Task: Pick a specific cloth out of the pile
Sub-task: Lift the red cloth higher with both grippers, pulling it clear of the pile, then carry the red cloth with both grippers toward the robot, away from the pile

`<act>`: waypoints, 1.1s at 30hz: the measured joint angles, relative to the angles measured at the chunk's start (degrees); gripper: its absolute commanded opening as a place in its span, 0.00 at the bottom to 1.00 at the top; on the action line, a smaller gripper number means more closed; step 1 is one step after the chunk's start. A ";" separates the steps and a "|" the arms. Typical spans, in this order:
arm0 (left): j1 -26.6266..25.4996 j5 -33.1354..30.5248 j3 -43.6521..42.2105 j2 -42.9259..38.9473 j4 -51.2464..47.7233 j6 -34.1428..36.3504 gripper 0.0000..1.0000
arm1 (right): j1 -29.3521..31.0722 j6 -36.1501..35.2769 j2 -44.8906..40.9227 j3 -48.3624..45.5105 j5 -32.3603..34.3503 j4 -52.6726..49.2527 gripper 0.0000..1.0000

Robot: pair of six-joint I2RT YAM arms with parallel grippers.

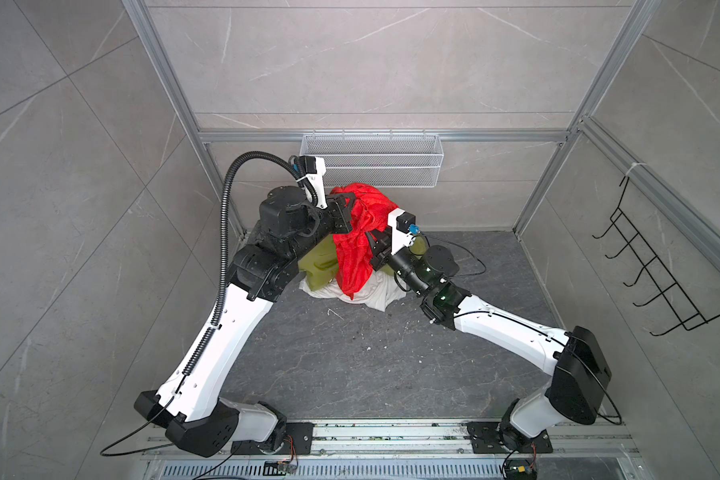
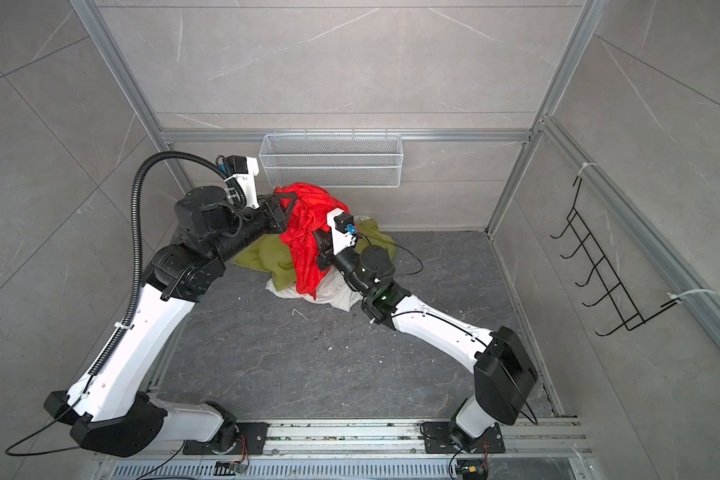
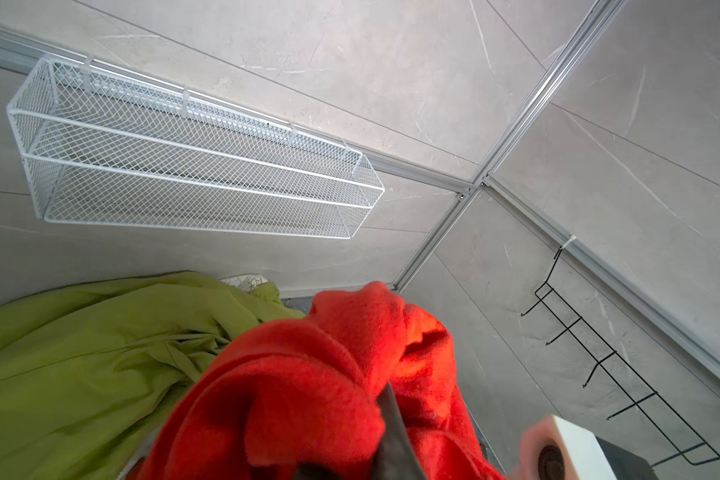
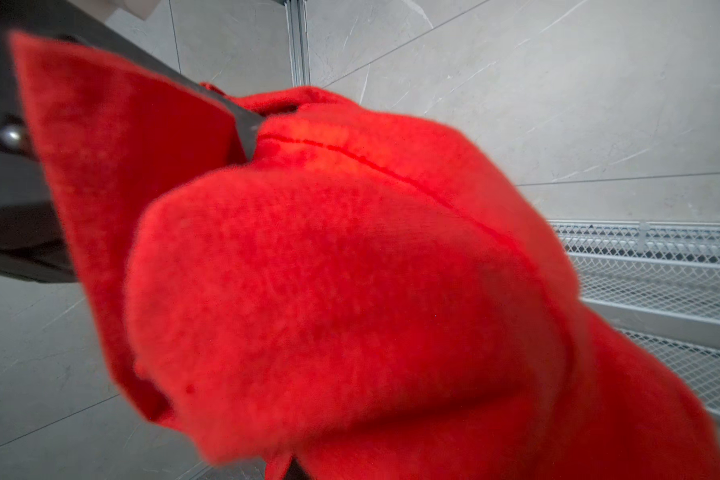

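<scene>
The red cloth (image 1: 356, 253) (image 2: 308, 262) hangs lifted, draping down over the pile. That pile is an olive-green cloth (image 1: 319, 266) (image 2: 267, 253) and a white cloth (image 1: 375, 297) (image 2: 333, 297) on the dark floor. My left gripper (image 1: 348, 205) (image 2: 285, 208) is shut on the red cloth's upper part. Just below and to the right, my right gripper (image 1: 371, 239) (image 2: 319, 245) is shut on it too. Red fabric (image 3: 308, 374) wraps a dark left finger (image 3: 391, 432). In the right wrist view, red cloth (image 4: 350, 291) fills the frame and partly hides the jaws.
A white mesh basket (image 1: 371, 160) (image 3: 192, 158) hangs on the back wall just above the cloths. A black wire hook rack (image 1: 657, 270) is fixed to the right wall. Aluminium frame posts stand at the back corners. The dark stone floor (image 1: 371, 365) stretches toward the arm bases.
</scene>
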 measured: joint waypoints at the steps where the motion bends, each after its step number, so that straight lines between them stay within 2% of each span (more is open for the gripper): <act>1: 0.00 0.22 0.24 0.00 0.02 0.00 0.00 | 0.00 -0.20 -0.39 0.24 0.00 -0.50 0.00; 11: -0.42 2.73 0.22 -0.68 -0.24 0.00 0.00 | 0.83 -1.22 -6.47 0.31 -1.33 -6.80 0.00; 18: -2.40 3.23 -3.58 -3.43 -0.63 0.09 0.00 | 1.97 -2.45 -12.74 -2.16 -2.27 -12.09 0.00; 25: -6.19 2.95 -3.67 -5.18 -1.81 1.25 0.00 | 3.61 -3.52 -18.29 -2.93 -3.17 -18.01 0.00; 33: -12.70 -1.81 -7.78 -10.21 -2.58 4.26 0.00 | 7.13 -6.32 -25.00 -4.83 -4.31 -24.35 0.00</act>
